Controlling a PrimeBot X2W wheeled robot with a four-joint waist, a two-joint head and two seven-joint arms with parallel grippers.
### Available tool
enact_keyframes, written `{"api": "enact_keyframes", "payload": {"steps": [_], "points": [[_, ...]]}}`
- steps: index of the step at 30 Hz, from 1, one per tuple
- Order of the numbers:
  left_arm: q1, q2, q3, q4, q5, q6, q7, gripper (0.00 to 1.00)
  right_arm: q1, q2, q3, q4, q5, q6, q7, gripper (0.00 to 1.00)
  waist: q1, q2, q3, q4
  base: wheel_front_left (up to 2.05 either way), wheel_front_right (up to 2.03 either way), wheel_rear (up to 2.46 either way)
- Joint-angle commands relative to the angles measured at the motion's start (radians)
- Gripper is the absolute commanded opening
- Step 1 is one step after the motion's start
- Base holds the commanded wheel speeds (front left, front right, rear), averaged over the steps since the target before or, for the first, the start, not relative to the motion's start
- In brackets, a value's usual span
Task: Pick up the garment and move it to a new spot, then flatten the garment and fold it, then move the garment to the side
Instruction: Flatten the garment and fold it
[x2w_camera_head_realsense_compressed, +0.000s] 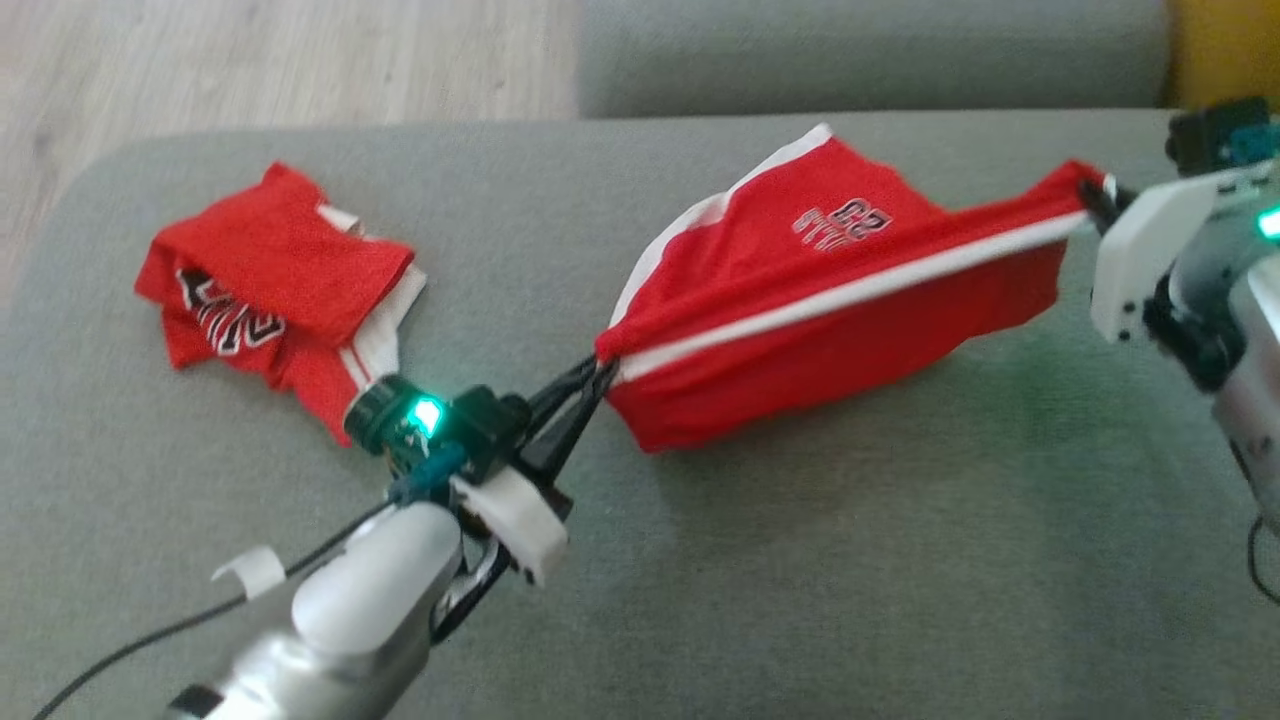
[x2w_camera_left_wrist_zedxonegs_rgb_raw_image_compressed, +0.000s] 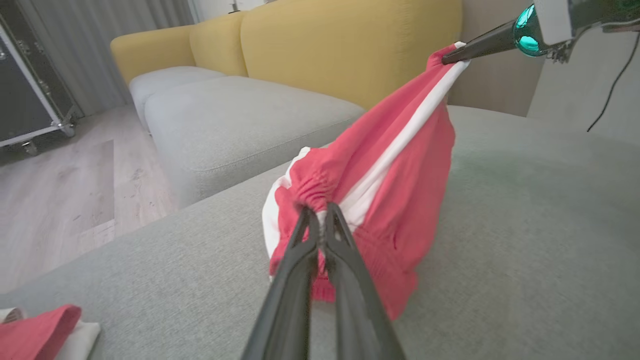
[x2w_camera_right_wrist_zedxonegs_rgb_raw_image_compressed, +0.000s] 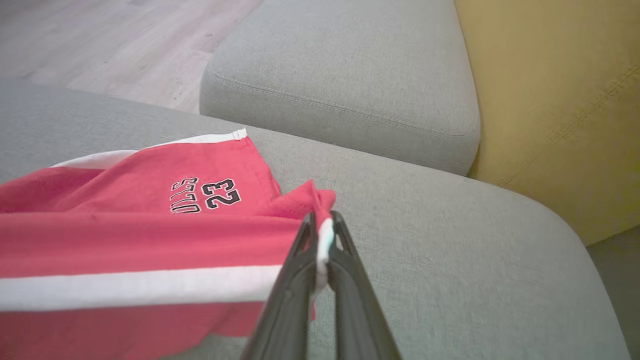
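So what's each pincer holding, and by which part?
Both hold the red garment: left pincer on its gathered elastic edge, right pincer on the opposite end, at the white stripe.

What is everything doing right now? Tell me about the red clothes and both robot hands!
red shorts: lifted and stretched between the two hands, bottom sagging toward the grey cushion.
left hand: shut, pinching the shorts' gathered end.
right hand: shut, pinching the other end at the white stripe.
red jersey: lying bunched on the cushion, nothing holding it.
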Motion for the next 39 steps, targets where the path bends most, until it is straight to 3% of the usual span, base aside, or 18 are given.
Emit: {"api": "enact_keyframes", "payload": {"steps": [1,18,34,35,36,39], "points": [[-0.067,0.013,0.046,-0.005,-0.006,-0.003,-0.009,0.00,-0.049,-0.003,0.001,-0.006,-0.016,0.003,-0.014,0.00,-0.0002,0.0000,0.046,0.038,0.00,0.00,0.00],[-0.277,-0.118,0.028,0.217,0.010,-0.047,-0.031,0.00,-0.312,0.067,0.038,0.240,-0.149,0.003,-0.079,0.00,-0.0002,0.0000,0.243,0.160,0.00,0.00,0.00],[-0.342,-0.186,0.006,0.294,0.023,-0.068,-0.048,0.00,-0.409,0.082,0.021,0.353,-0.195,0.003,-0.159,0.00,-0.0002,0.0000,0.310,0.221,0.00,0.00,0.00],[-0.345,-0.188,0.006,0.295,0.023,-0.069,-0.048,0.00,-0.413,0.082,0.018,0.356,-0.201,0.003,-0.169,0.47,-0.0002,0.0000,0.312,0.222,0.00,0.00,0.00],[-0.348,-0.192,0.009,0.295,0.025,-0.070,-0.048,1.00,-0.419,0.080,0.008,0.364,-0.213,0.003,-0.176,1.00,-0.0002,0.0000,0.314,0.223,0.00,0.00,0.00],[-0.350,-0.196,0.020,0.296,0.030,-0.070,-0.048,1.00,-0.421,0.074,-0.011,0.373,-0.237,0.003,-0.183,1.00,-0.0002,0.0000,0.311,0.219,0.00,0.00,0.00]]}}
